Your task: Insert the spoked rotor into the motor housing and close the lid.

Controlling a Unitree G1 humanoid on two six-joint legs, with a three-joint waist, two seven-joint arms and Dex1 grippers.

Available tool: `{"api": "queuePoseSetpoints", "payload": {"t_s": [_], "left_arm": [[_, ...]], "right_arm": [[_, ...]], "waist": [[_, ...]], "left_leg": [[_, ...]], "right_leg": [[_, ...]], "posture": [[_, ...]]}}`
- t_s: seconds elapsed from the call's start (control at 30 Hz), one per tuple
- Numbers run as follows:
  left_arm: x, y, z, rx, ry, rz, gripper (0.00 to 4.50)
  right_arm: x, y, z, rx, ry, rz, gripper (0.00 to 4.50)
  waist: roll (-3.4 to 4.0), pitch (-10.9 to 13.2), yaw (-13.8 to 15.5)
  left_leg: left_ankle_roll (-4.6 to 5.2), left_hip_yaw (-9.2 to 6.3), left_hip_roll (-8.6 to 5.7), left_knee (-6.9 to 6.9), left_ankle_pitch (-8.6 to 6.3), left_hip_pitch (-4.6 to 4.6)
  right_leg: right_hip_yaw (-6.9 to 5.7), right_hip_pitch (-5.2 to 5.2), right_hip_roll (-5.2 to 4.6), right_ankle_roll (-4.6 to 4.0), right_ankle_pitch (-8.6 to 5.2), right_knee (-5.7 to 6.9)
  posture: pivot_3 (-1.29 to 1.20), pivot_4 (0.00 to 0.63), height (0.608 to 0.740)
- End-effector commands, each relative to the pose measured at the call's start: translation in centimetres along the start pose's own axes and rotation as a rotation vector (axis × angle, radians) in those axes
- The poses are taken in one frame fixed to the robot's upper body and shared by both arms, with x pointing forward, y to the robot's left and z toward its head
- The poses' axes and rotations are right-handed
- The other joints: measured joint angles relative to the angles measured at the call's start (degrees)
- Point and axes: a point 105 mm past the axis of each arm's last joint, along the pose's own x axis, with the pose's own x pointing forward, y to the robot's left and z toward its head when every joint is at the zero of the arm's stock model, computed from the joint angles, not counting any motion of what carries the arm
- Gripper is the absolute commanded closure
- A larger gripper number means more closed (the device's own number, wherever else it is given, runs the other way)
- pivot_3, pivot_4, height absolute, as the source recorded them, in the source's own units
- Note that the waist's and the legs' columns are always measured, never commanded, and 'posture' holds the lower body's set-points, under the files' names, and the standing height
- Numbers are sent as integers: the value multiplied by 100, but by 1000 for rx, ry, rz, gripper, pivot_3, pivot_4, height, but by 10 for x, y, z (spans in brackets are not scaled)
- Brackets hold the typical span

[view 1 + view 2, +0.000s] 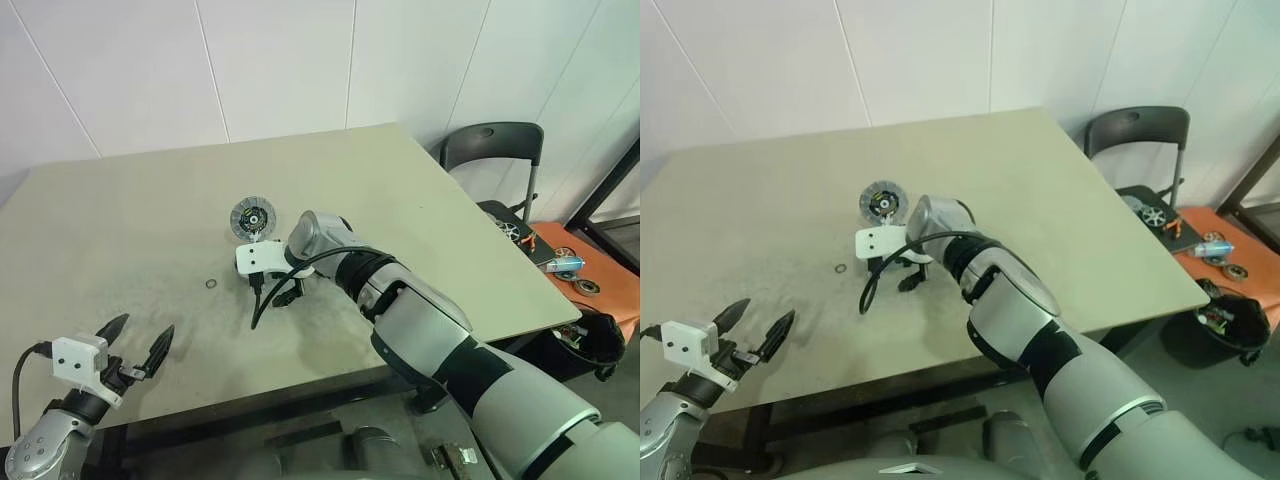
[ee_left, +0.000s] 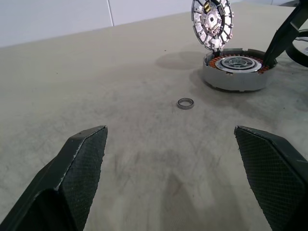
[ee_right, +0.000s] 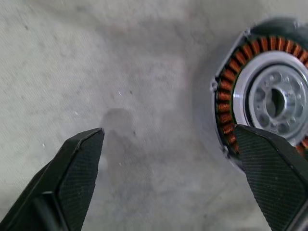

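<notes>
Copper windings of the motor housing (image 3: 262, 96) — under right pincer (image 3: 168, 178), spread wide.

Even, bright light; soft shadows; all views sharp.

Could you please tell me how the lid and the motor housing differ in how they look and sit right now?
The lid is a thin grey disc standing tilted up on edge; the motor housing is a thicker low base lying flat on the table. The lid's face shows a dark centre with small coloured marks; the motor housing shows copper-orange windings around a silver centre. Both are round and similar in width.
</notes>
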Motion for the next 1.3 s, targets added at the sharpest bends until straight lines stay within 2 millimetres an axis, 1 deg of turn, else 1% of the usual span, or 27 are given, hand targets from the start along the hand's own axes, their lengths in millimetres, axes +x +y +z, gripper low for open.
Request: {"api": "queuePoseSetpoints", "payload": {"t_s": [0.03,0.23,0.3,0.33,0.6,0.8,0.97,1.17,1.3], "left_arm": [[5,1,12,38,-44,-8,0],[7,2,15,43,-50,-9,0],[7,2,15,44,-51,-10,0],[7,2,15,44,-51,-10,0],[9,2,16,47,-53,-9,0],[11,1,20,49,-55,-11,0],[14,-3,25,51,-59,-15,0],[17,-8,33,52,-61,-21,0],[22,-11,42,56,-69,-28,0]], "right_arm": [[-6,-5,11,-14,-22,-13,1307],[-5,-5,17,-3,-45,-17,3348],[-5,-5,20,2,-56,-22,4148],[-5,-5,22,3,-62,-24,4415],[-12,-6,38,-13,-119,-4,4462],[-18,4,44,-87,-138,95,4462],[-17,21,36,-147,-136,205,4462],[-17,40,25,-225,-126,269,4462],[-16,42,15,-247,-95,256,4462]], "waist": [[-1,-1,3],[-5,-4,3],[-6,-4,3],[-7,-5,2],[-10,-6,0],[-19,-12,-7],[-25,-16,1],[-30,-19,11],[-33,-21,9]], "left_leg": [[0,0,0,1,0,0],[0,0,0,0,0,0],[0,-1,0,-2,0,0],[0,-1,0,-2,0,0],[0,-1,0,1,0,1],[0,-1,0,1,0,2],[0,-3,0,3,0,3],[0,-3,-2,29,0,2],[0,-4,-2,41,0,11]], "right_leg": [[0,0,0,0,0,1],[0,1,0,14,8,2],[-1,0,0,15,9,1],[-1,0,0,15,9,1],[-1,0,1,14,9,7],[-2,0,1,16,10,10],[-2,-2,2,19,11,20],[-3,-1,0,20,11,44],[-3,4,2,15,7,59]], "posture": [[0,0,740],[0,0,740],[0,0,740],[0,0,740],[0,0,740],[0,0,740],[0,0,740],[0,0,740],[0,0,740]]}}
